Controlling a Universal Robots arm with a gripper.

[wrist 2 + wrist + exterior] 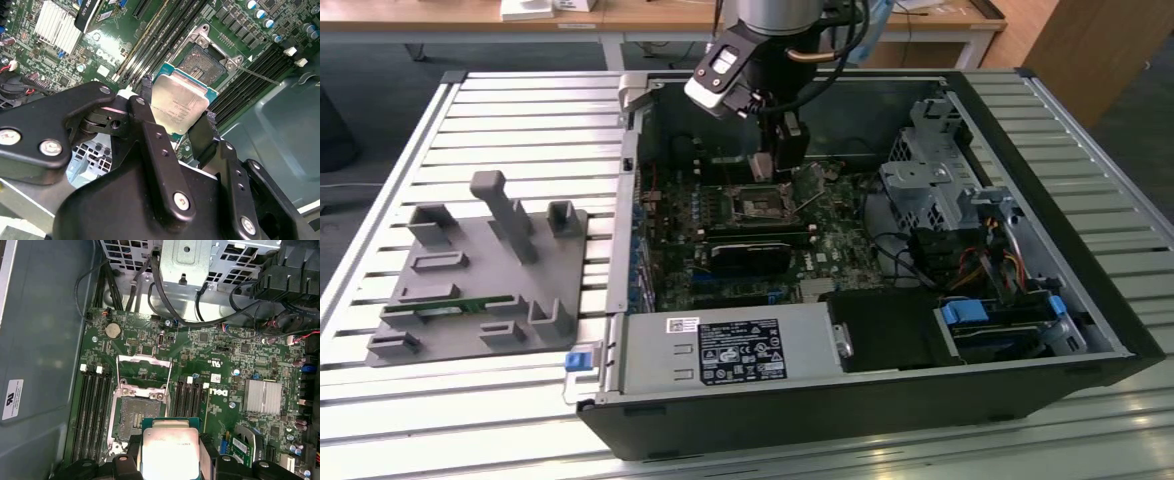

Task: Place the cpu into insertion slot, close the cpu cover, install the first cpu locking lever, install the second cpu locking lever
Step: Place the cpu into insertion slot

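Fingers [200, 135] grip the cpu [180, 102] near the open insertion slot [202, 62], cpu cover [144, 390] raised; placement is in hand and seems to need square alignment.

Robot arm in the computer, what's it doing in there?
The gripper is shut on the cpu, a flat silvery chip, and holds it over the green board, close to the insertion slot. The slot is empty and its cpu cover is swung open, so the chip is not in yet.
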